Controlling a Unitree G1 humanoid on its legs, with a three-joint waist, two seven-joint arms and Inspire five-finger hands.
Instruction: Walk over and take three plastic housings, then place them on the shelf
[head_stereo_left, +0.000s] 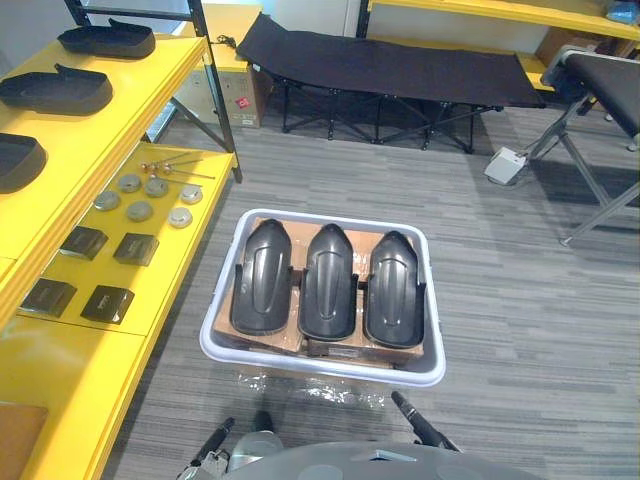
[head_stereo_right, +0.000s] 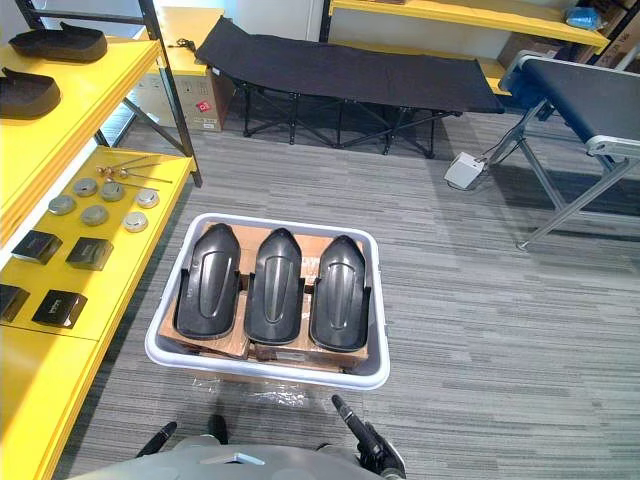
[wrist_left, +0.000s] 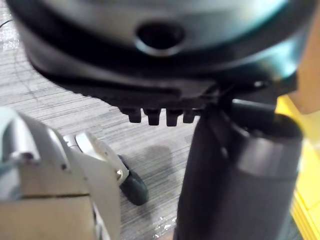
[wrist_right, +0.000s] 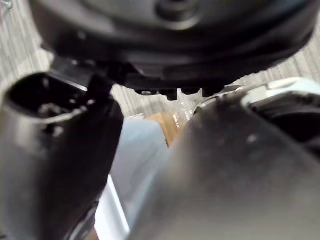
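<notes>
Three black plastic housings lie side by side on cardboard in a white tub (head_stereo_left: 325, 366) on a cardboard box just ahead: left housing (head_stereo_left: 262, 277), middle housing (head_stereo_left: 329, 282), right housing (head_stereo_left: 393, 288). The yellow shelf (head_stereo_left: 120, 100) runs along my left. Its top level holds three more black housings, far (head_stereo_left: 107, 40), middle (head_stereo_left: 55, 90) and near (head_stereo_left: 15, 160). My left hand (wrist_left: 165, 75) hangs low beside me, fingers straight, holding nothing. My right hand (wrist_right: 175, 45) is also low and open, with the tub's wall (wrist_right: 132, 165) just past it. Both hands are short of the tub.
The shelf's lower level carries round metal discs (head_stereo_left: 140, 195) and several small dark boxes (head_stereo_left: 110, 270). A black folding cot (head_stereo_left: 380, 65) and a cardboard box (head_stereo_left: 235, 80) stand at the back. A grey bench (head_stereo_left: 600, 80) and a white pedal (head_stereo_left: 505, 165) are at the right.
</notes>
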